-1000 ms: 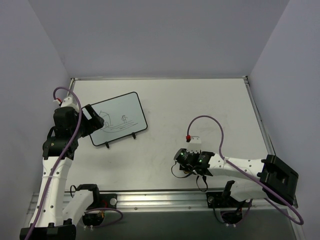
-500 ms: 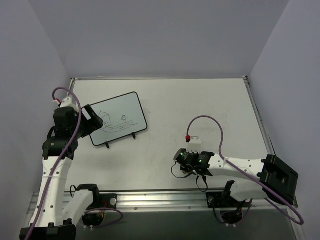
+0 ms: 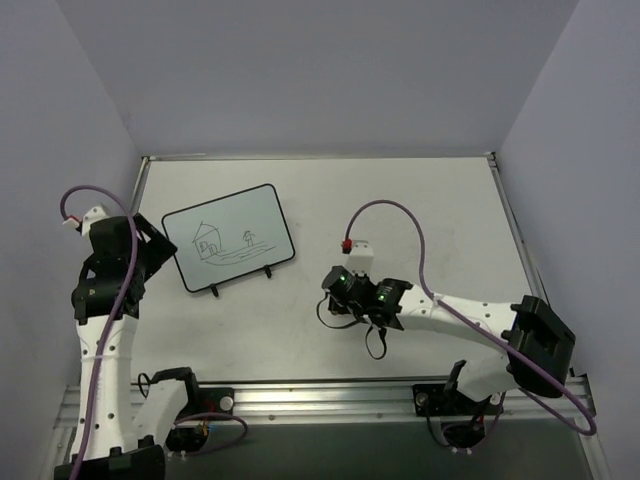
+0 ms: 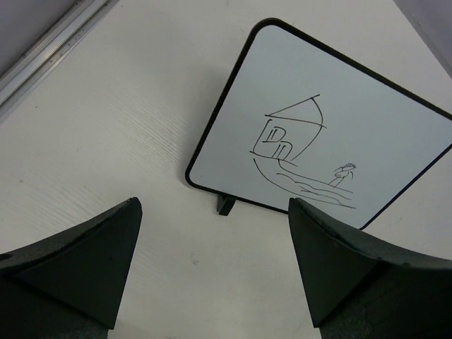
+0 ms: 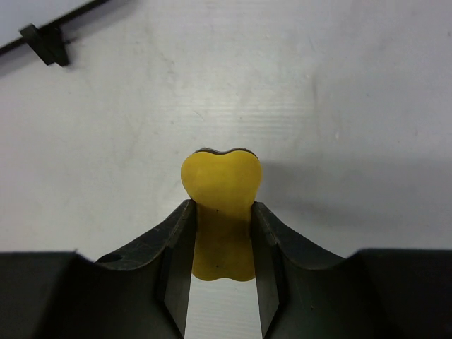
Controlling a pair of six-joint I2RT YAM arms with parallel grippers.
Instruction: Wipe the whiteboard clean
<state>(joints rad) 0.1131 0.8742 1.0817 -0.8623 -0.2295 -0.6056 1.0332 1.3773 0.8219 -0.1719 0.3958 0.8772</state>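
The whiteboard stands propped up at the table's left, with a black line drawing of a house and a small figure. It also shows in the left wrist view. My left gripper is open and empty, just left of the board's near-left corner and apart from it. My right gripper is shut on a small yellow eraser, low over the table and right of the board. One black foot and the board's rim show at the top left of the right wrist view.
Purple cables loop above both wrists. A metal rail runs along the table's near edge, and grey walls close in the left, back and right sides.
My left arm has drawn back to the left, off the board's left edge. My right arm has moved left and farther from me, toward the board, still holding the eraser.
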